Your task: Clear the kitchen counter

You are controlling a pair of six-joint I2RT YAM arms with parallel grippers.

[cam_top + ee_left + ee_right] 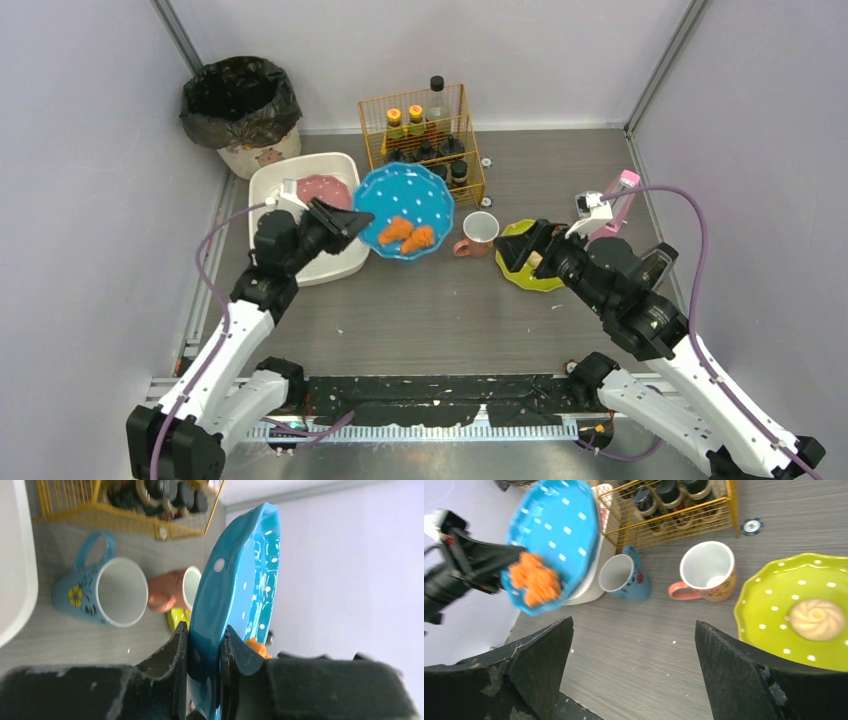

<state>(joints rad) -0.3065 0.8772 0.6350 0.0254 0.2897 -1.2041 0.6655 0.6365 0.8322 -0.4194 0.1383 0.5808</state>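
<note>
Slippage is the chief worry. The left claw is clamped on the rim of the blue dotted plate, its fingers biting only a narrow strip of glazed edge, and the plate hangs tilted in the air. A hold that thin could let the plate pivot or slide out under its own weight. The orange food pieces lie loose on it near the held edge, and with more tilt I judge they would roll off. The blue mug sits right below the plate with the pink mug just beside it, so a dropped plate would likely strike one. The white tub, with a reddish dish in it, is next to the plate. Whether the plate's edge clears the tub's wall I cannot tell from these views, but a clip there could jar the grip.

The right claw is spread wide and holds nothing, poised high above the green dotted plate, which carries a swirled bun. Pressing down on its rim could tip the plate.

The tabletop, grey wood-grain, lies under all of this and carries the mugs, the green plate and the tub. A yellow wire rack of bottles stands at the back, a black-bagged bin in the far left corner. Pale lilac walls close the sides, and a metal rail runs along the left.
</note>
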